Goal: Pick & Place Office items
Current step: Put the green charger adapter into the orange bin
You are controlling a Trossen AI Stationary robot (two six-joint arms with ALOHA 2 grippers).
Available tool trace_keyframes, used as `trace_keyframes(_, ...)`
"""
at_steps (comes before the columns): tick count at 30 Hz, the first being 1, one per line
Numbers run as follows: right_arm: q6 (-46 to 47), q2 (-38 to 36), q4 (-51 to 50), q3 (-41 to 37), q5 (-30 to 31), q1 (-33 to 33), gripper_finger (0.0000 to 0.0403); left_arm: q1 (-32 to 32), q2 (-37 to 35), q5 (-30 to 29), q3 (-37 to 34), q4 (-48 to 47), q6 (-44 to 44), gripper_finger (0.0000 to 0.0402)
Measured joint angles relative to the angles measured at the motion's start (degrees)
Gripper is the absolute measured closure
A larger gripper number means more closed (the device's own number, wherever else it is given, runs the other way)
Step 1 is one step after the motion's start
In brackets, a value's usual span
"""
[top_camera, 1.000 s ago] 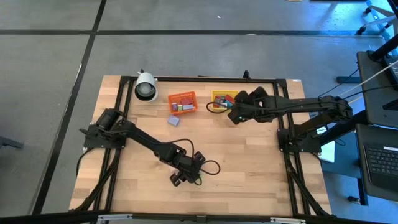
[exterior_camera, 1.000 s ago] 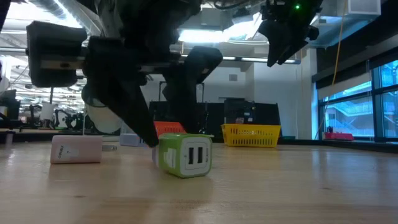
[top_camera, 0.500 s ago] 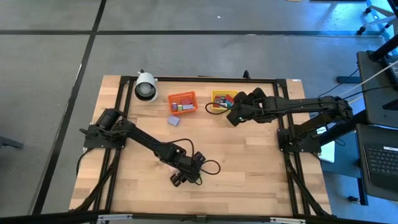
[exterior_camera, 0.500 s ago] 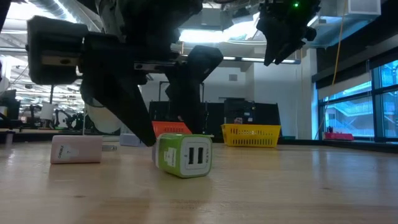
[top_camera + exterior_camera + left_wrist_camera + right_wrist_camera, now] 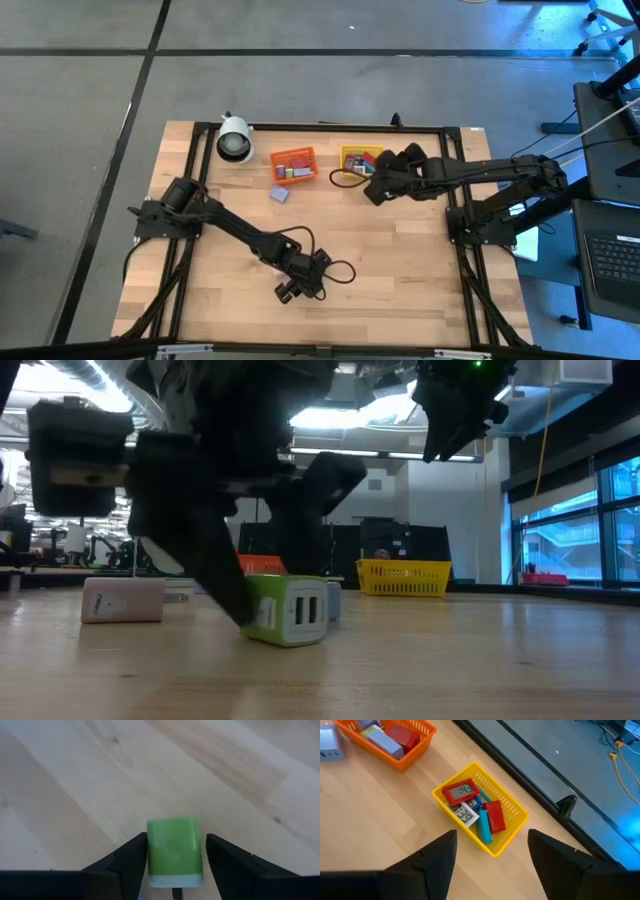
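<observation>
Down at the near middle of the table point(image 5: 400, 260), the left gripper point(image 5: 175, 865) is low on the wood with a green block point(image 5: 174, 847) sitting right between its fingers point(image 5: 127, 862). The left finger is touching the block's side; on the other side a thin gap shows, so whether it is truly clamped I cannot tell. From table height that block point(image 5: 290, 608) rests on the surface, green shell with a white face showing two slots, dark fingers slanting down beside it.

Up at the far right, the right gripper point(image 5: 372, 188) hangs in the air just near of the yellow bin point(image 5: 485, 820), fingers spread wide and holding nothing. In that bin lie red, white and blue items. Left of it sits the orange bin point(image 5: 293, 165) with more small pieces inside, and a lilac block point(image 5: 279, 194) lies loose on the wood just near of it. A white cylindrical object point(image 5: 235, 139) stands at the far left. A pale pink block point(image 5: 122, 600) lies on the table in the low view's left
</observation>
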Motion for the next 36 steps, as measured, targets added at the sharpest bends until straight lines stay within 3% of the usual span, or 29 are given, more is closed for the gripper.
trace_keyframes(10,-0.4,0.0,0.0,0.0,0.0,0.4,0.0158,0.6,-0.5,-1.9,0.0,-0.8,0.0,0.0255)
trace_keyframes(18,-1.3,0.0,0.0,0.0,1.8,0.0,0.0158,0.8,-3.3,-5.5,0.0,-1.0,-0.9,0.0255)
trace_keyframes(27,-1.7,0.0,0.0,0.0,2.6,-3.4,0.0158,1.4,-11.2,-12.2,0.0,-2.1,-1.4,0.0254)
trace_keyframes(36,-1.9,0.0,0.0,0.0,3.9,-5.1,0.0158,7.0,-18.6,-16.7,-0.5,-2.0,-10.6,0.0255)
